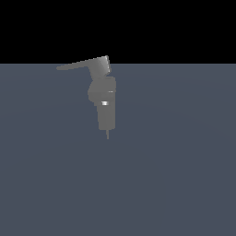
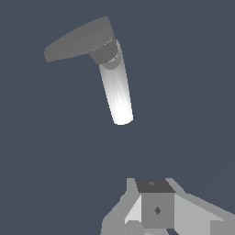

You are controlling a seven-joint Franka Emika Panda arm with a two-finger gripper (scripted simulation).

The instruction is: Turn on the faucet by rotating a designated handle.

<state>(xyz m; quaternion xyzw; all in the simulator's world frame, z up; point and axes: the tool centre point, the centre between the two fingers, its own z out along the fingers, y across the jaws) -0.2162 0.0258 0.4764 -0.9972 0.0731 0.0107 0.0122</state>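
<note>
One faucet is standing alone on the flat grey floor, its handle reaching out toward the exterior view's left from the hub on top. In the wrist view the gripper is hanging well apart from the handle, probably lining up an approach. Whether its jaws are apart, I cannot tell.
</note>
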